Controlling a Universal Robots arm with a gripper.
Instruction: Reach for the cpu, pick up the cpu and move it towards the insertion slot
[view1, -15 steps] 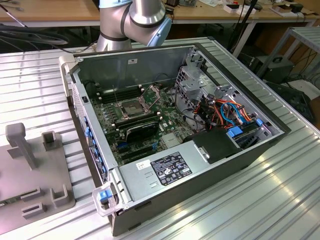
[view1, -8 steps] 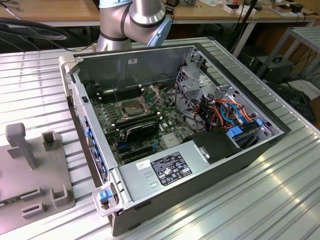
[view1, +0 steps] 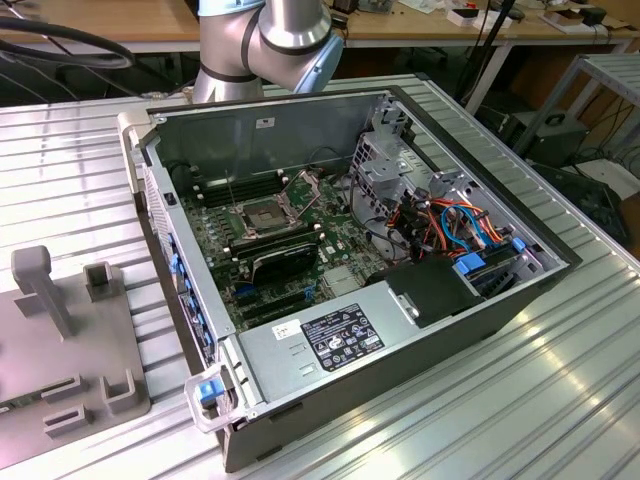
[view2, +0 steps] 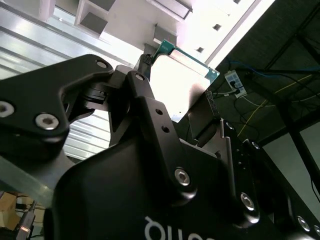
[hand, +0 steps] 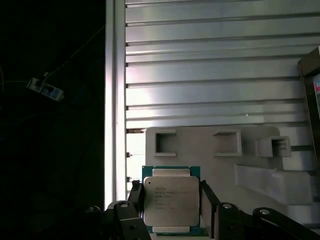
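Observation:
The cpu (hand: 170, 200) is a pale square chip on a green board, and my gripper (hand: 170, 209) is shut on it by two opposite edges. Black fingers (hand: 208, 202) press on both sides. In the second wrist view the cpu (view2: 186, 75) is seen from below, bright against the light, and the gripper (view2: 177, 82) clamps its edges. The chip hangs above a grey fixture plate (hand: 220, 160) on the ribbed metal table. The insertion slot (view1: 262, 213) is a square silver-framed socket on the motherboard inside the open computer case, its hinged frame (view1: 301, 185) lifted.
The robot arm (view1: 265, 40) stands behind the open case (view1: 330, 250). A graphics card (view1: 285, 257), cables (view1: 450, 225) and a power supply (view1: 330, 338) crowd the case. The grey fixture plate (view1: 60, 340) with raised blocks lies at the exterior view's left.

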